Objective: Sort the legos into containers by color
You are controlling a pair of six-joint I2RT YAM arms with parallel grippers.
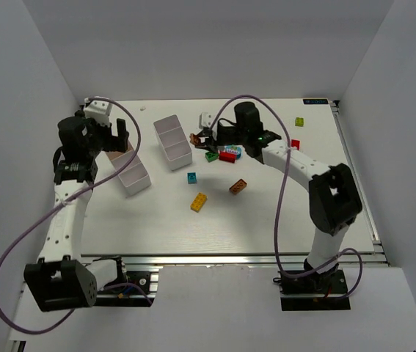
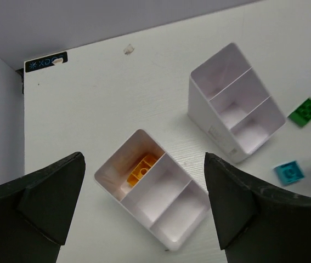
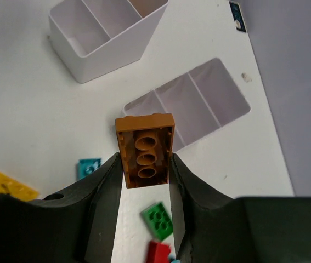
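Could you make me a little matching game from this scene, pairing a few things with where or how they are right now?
1. brown brick
2. yellow-orange brick
3. teal brick
4. left gripper

A. loose on the table
B. open, holding nothing
C. inside a white bin
D. clamped in the right gripper

Pairs: 1-D, 2-C, 3-A, 4-B.

Two white bins (image 2: 213,129) (image 2: 180,211) of three compartments each, two yellow bricks (image 1: 198,202) (image 2: 143,167), two brown bricks (image 1: 238,186) (image 3: 145,148), two red bricks (image 1: 227,155) (image 1: 295,144), one green brick (image 1: 211,155), one teal brick (image 1: 191,177), one lime brick (image 1: 298,122).
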